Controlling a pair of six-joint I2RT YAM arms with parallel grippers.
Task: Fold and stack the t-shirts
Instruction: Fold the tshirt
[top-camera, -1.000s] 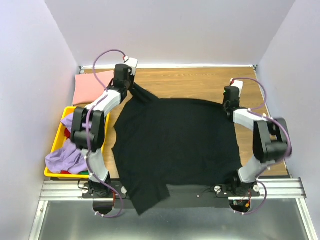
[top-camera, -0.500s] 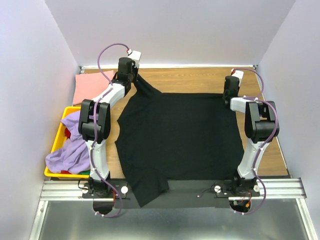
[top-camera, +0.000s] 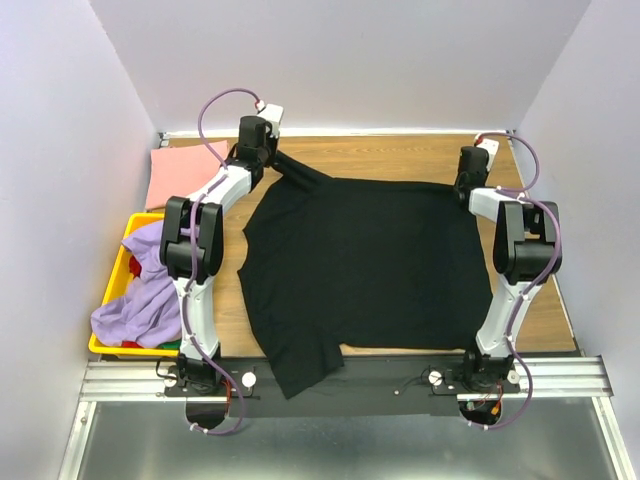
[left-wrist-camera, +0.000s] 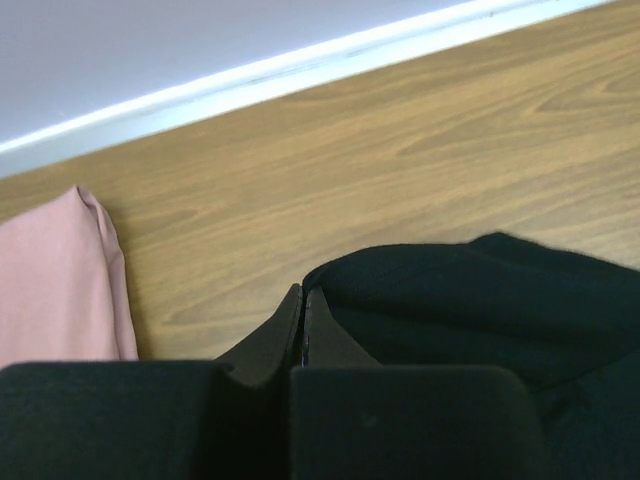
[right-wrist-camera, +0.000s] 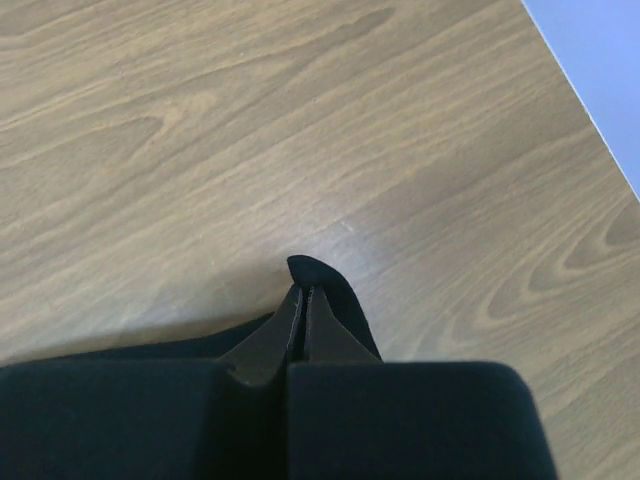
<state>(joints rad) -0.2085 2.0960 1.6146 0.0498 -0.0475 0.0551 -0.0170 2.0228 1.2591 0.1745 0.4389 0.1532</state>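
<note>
**Pinching the black shirt at both far corners**

From the overhead camera, the black t-shirt (top-camera: 355, 270) lies spread across the middle of the wooden table (top-camera: 400, 155). Its far-left corner is drawn out to a point under the left gripper (top-camera: 266, 160), and its far-right corner sits under the right gripper (top-camera: 467, 188). One flap lies over the near edge by the left arm's base. Only this view takes in the rest of the laundry. The dusty pink t-shirt (top-camera: 180, 172) lies folded flat at the back-left corner of the table. The lavender t-shirt (top-camera: 135, 310) is heaped in the yellow crate (top-camera: 112, 275) at the left side and spills over its rim.

The wrist cameras give what the overhead cannot, namely how the jaws stand. On the left wrist the two fingers are pressed together, with black cloth bunched against their tips and running off to the right. The edge of the pink shirt is just beside them on the left, apart from the black cloth. On the right wrist the fingers are likewise closed tight, and a small tab of black fabric pokes out beyond their tips onto bare wood.
</note>
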